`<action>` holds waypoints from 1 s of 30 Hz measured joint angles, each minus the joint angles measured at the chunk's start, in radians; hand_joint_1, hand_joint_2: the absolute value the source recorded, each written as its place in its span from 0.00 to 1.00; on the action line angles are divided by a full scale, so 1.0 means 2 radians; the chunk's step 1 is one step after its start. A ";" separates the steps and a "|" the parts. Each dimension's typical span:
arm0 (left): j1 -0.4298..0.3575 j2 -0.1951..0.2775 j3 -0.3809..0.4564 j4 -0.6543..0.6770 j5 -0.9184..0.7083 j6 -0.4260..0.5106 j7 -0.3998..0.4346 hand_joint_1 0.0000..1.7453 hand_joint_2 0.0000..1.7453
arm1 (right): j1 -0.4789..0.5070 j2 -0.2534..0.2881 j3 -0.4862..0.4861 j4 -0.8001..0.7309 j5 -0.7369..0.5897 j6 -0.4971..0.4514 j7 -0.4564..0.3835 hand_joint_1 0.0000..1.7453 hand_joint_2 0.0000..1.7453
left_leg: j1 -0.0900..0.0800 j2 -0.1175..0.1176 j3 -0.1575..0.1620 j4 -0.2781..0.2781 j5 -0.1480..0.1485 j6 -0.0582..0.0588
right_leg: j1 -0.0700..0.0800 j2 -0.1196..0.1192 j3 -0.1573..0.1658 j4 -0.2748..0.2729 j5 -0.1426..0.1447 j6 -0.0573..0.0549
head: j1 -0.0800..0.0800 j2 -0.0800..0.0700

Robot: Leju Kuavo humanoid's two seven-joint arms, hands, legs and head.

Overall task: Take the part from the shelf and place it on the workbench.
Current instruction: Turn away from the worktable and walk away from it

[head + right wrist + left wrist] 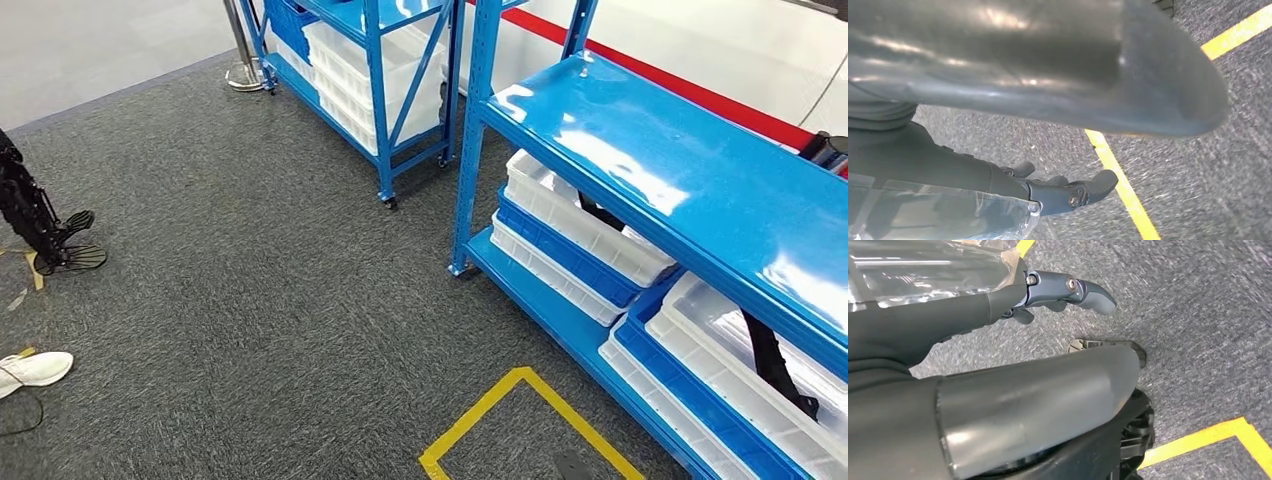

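The near blue shelf (650, 170) stands at the right in the head view, with white and blue bins on its lower level. A black part (600, 213) lies in the upper white bin (580, 225). Another black part (775, 365) sticks out of a white bin (740, 375) further right. My left hand (1048, 295) hangs over grey carpet, thumb stretched out, holding nothing. My right hand (1063, 192) also hangs over the carpet beside a yellow tape line (1120, 187), with nothing in it.
A second blue shelf (375, 60) with white bins stands further back. A yellow tape square (520, 400) marks the carpet in front of the near shelf. At the left are a white shoe (35, 368) and a black stand (40, 225). A post base (243, 72) sits at the back.
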 joint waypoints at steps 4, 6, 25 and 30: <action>0.000 0.000 0.000 0.000 0.006 0.001 0.001 0.00 0.00 | 0.001 0.000 0.000 0.000 0.007 0.001 -0.001 0.00 0.00 | -0.002 0.017 0.004 -0.012 0.005 0.008 | -0.001 -0.001 -0.013 0.008 -0.003 0.009 | 0.001 0.000; 0.001 0.000 0.000 0.000 0.006 0.001 0.000 0.00 0.00 | -0.001 -0.001 0.001 0.000 0.008 0.002 -0.001 0.00 0.00 | -0.001 0.031 0.006 -0.018 0.008 0.013 | 0.000 -0.029 -0.035 0.052 -0.025 0.007 | 0.002 0.000; 0.006 -0.003 -0.001 -0.002 0.010 0.002 0.000 0.00 0.00 | -0.003 -0.005 0.001 0.000 0.016 0.004 -0.008 0.00 0.00 | 0.005 0.039 -0.042 0.120 -0.079 -0.015 | -0.008 -0.041 -0.001 -0.002 0.000 0.001 | -0.001 0.000; 0.007 -0.002 -0.001 -0.002 0.010 0.003 0.000 0.00 0.00 | -0.002 -0.005 0.001 0.000 0.016 0.004 -0.008 0.00 0.00 | 0.004 0.020 -0.023 0.053 -0.019 -0.001 | -0.003 -0.011 0.002 -0.002 0.000 0.001 | 0.000 0.000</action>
